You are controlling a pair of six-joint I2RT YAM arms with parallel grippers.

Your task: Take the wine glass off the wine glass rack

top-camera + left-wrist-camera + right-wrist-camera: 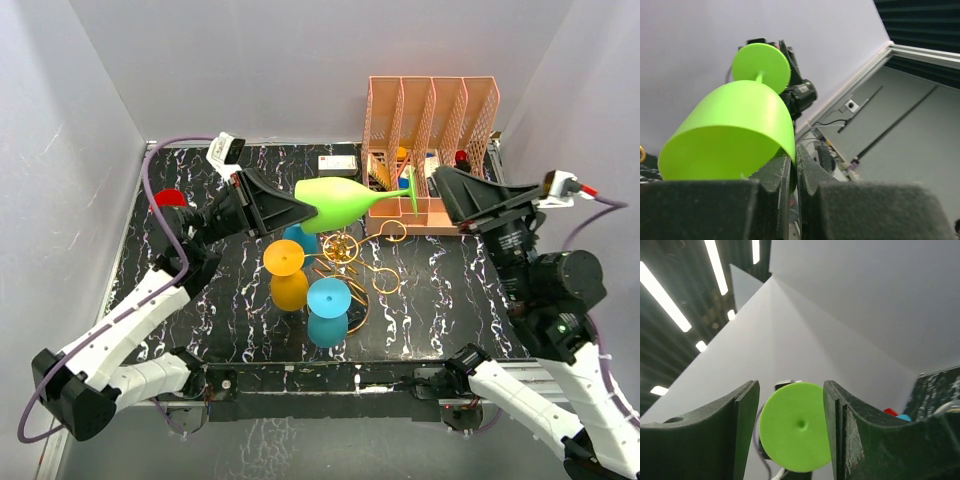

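**A:** Your left gripper (298, 210) is clamped tight. Its jaws are closed on the rim of the green glass (345, 200), with the bowl wall pinched between the fingers (772, 192).

**B:** And the glass itself?

**A:** It lies on its side in the air between your two grippers, bowl to the left and stem running right. In the top view it sits past the far side of the rack (345, 250), with no gold loop around the stem.

**B:** What about your right gripper (442, 192)?

**A:** Its jaws stand apart, about halfway, with the foot (796, 427) sitting flat-on just beyond their tips. There is a gap at the left finger (747, 415). The foot's other edge passes behind the right finger in the wrist view, without touching it.

**B:** Edges to watch?

**A:** The organizer (430, 125) stands on the table, well below the foot. Below your left gripper a teal glass (300, 238) stands foot-up. An orange glass (285, 270) and a blue glass (328, 308) crowd the rack's near side.

**B:** Where's your room?

**A:** Bare table (460, 290) shows between the rack and the right edge. There is another stretch at the front left, beside your left arm. A red thing (170, 198) sits at the far-left edge.
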